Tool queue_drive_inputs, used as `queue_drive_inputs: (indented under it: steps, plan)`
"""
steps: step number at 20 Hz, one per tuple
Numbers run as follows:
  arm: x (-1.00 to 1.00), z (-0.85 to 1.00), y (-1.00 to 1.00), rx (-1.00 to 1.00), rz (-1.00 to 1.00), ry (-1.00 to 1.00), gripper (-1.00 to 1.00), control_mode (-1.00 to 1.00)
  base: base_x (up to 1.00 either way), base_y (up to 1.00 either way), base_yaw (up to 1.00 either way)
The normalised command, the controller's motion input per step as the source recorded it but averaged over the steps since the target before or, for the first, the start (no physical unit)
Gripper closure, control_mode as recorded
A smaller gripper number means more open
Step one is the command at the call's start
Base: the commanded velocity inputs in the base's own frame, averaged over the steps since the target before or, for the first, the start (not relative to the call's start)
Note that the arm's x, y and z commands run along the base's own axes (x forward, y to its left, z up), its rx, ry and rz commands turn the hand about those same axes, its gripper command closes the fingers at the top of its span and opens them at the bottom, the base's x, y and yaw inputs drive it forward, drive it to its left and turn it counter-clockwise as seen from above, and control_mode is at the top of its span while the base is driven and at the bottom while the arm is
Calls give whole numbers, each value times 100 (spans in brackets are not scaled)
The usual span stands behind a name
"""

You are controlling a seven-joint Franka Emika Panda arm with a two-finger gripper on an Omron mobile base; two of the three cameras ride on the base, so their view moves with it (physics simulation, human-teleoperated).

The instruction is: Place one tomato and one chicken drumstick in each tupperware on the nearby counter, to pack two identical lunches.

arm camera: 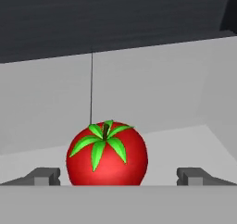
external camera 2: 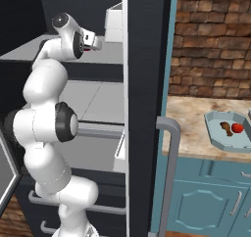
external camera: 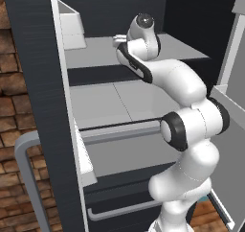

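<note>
The claw [arm camera: 118, 176] stands wide open and holds nothing; the round red tomato with a green leafy stem [arm camera: 107, 153] sits between its fingertips [arm camera: 42, 176] on the grey fridge shelf [arm camera: 185, 144]. On the beige marbled counter [external camera 2: 191, 133], at 3 o'clock in the right base view, a pale blue-grey plastic tupperware tray [external camera 2: 215, 133] carries a brown chicken drumstick [external camera 2: 225, 128] and a second red tomato [external camera 2: 237, 128].

Flat, even rendered light with soft edges, faint shadows, no glare; the fridge [external camera: 119, 5] walls are dark grey, its shelves bright.

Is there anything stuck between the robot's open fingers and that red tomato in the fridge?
No, nothing visible. In the hand view the tomato sits on the grey fridge shelf, straight ahead of the open end effector, one fingertip on each side and only bare shelf around it.
</note>
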Motion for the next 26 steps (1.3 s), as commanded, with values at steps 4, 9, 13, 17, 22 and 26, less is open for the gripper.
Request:
queue_drive_inputs:
  steps: [4,9,13,17,22,26]
  plan:
    - [34,-1,8,0,-2,0,-100,-100,0,0,0]
    - [23,-3,5,0,-2,1,-100,-100,0,0,0]
    - [0,-16,1,0,-5,7,-100,-100,0,0,0]
    - [1,-30,2,0,-6,8,100,-100,0,0,0]
    - [21,-26,0,0,-3,2,100,-100,0,0,0]
    - [2,-27,0,0,0,-13,100,-100,0,0,0]
